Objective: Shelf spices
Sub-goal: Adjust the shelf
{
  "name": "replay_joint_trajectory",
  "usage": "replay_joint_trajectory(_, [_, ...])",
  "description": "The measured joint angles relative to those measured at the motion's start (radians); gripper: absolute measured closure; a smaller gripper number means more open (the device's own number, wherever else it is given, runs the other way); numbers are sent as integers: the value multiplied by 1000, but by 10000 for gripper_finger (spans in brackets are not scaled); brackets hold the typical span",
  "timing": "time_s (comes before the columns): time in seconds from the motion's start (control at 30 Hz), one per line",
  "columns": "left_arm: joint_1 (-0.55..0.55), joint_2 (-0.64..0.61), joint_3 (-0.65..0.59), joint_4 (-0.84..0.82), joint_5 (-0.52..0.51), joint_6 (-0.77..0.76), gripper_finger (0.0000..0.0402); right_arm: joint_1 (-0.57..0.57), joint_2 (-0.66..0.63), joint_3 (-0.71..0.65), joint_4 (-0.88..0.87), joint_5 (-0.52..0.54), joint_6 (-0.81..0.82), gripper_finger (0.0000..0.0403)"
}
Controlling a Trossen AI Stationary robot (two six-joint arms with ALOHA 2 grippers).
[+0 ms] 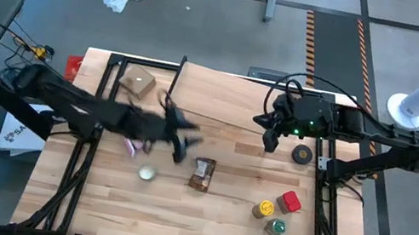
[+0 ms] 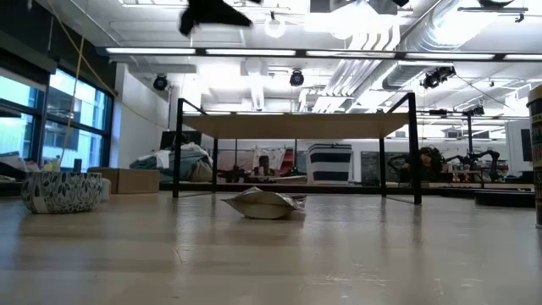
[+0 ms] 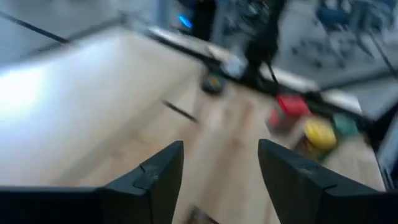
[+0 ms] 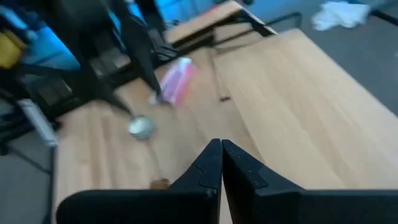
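My left gripper [image 1: 186, 148] [image 3: 221, 150] is open and hovers above the table, just left of the flat brown packet [image 1: 201, 174] [image 2: 264, 204], which lies flat on the tabletop. Its dark shape shows at the top of the low view [image 2: 212, 13]. The yellow-lidded jar [image 1: 265, 209] [image 3: 320, 132], red container [image 1: 290, 202] [image 3: 292, 104] and green-lidded jar [image 1: 275, 228] stand together near the table's right side. The shelf [image 1: 229, 104] [image 2: 296, 127] stands on black legs at the far side. My right gripper [image 1: 270, 141] [image 4: 221, 146] is shut, above the shelf's right part.
A pink packet [image 1: 132, 147] [image 4: 176, 81] and a pale round tin [image 1: 147, 173] [image 4: 140, 127] lie left of the brown packet. A cardboard box [image 1: 138, 82] sits at the far left, and a dark round object [image 1: 301, 154] lies by the right arm. Bare wood lies along the near edge.
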Motion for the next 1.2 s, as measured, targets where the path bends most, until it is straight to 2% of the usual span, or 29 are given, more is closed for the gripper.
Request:
replay_joint_trajectory(0.13, [79,-129,58,-160,-81,-1,197,-26,0,0,-88,88,92,396])
replay_joint_trajectory(0.23, [154,-186,87,-277,-81,-28,199,-48,0,0,-168,122,167,396])
replay_joint_trajectory(0.37, [270,-227,112,-410,-11,-5,211,-49,0,0,-259,76,223,402])
replay_joint_trajectory(0.43, [334,-231,135,-457,30,48,246,-35,0,0,-358,80,316,402])
replay_joint_trajectory(0.57, [471,-217,152,-438,22,169,371,-19,-1,0,-577,206,597,402])
replay_joint_trajectory(0.6, [511,-205,152,-423,10,195,385,-22,-1,0,-611,244,660,402])
replay_joint_trajectory(0.7, [649,-152,152,-388,3,298,392,-56,-1,-6,-657,347,806,403])
replay_joint_trajectory(0.8, [797,-70,152,-339,110,332,399,-150,-2,-32,-666,384,884,403])
replay_joint_trajectory(0.9, [928,20,152,-271,290,312,401,-295,-2,-72,-595,332,848,403])
replay_joint_trajectory(1.0, [1029,121,201,-254,382,283,401,-455,0,-123,-419,242,676,403])
replay_joint_trajectory(1.1, [1082,219,289,-256,481,305,401,-609,2,-176,-197,58,493,403])
replay_joint_trajectory(1.2, [1089,299,388,-255,537,334,401,-722,2,-205,-60,-49,430,403])
